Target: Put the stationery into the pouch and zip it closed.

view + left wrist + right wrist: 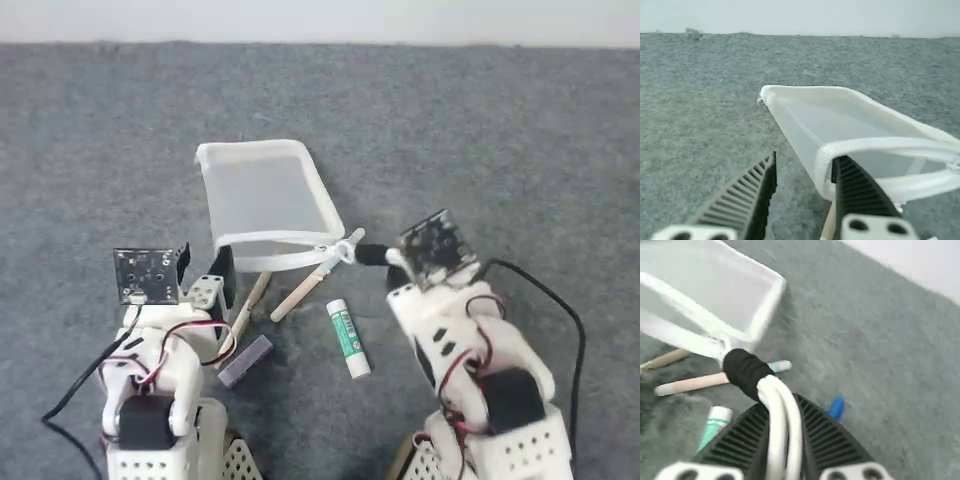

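The translucent white pouch (262, 195) lies mid-table on grey carpet (500, 150), its open mouth towards the arms. The right gripper (782, 402) is clamped on its white pull cord (772, 390). The left gripper (806, 159) has its fingers apart, one against the mouth's rim. Two pencils (298, 292), a glue stick (349, 338) and a purple eraser (245, 361) lie just outside the mouth.

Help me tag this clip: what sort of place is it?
Probably a robotics test bench: a grey carpet-like mat, a bare white wall behind, and the left arm and right arm set by a pouch.
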`<move>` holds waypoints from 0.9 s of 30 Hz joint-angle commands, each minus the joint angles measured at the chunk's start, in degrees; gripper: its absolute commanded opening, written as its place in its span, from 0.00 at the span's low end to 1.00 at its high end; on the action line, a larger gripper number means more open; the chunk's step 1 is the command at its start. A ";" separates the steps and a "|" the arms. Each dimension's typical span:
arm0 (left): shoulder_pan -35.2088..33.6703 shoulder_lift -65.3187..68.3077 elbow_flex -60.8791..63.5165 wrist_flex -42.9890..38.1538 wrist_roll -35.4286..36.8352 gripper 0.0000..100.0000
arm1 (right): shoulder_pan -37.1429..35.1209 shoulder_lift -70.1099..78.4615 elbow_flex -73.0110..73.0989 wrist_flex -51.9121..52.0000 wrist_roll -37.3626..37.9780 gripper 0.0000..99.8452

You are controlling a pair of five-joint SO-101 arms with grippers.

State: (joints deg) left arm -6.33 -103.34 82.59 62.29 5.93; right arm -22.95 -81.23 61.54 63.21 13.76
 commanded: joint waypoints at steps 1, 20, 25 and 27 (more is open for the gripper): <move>3.43 -1.14 1.27 -3.60 0.79 0.17 | -3.38 -4.79 -3.87 1.89 0.88 0.01; 4.66 -1.14 2.24 -2.81 -2.46 0.18 | -0.92 -17.01 -3.52 3.74 -1.23 0.01; 4.66 -1.14 1.01 0.00 -2.81 0.20 | 0.66 -16.92 -3.52 3.74 -1.32 0.01; 4.75 -1.14 1.19 0.00 -2.90 0.19 | 0.66 -17.01 -3.52 3.74 -1.32 0.01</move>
State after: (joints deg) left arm -1.49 -103.34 85.67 61.58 3.74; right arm -23.03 -97.49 61.54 66.90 13.05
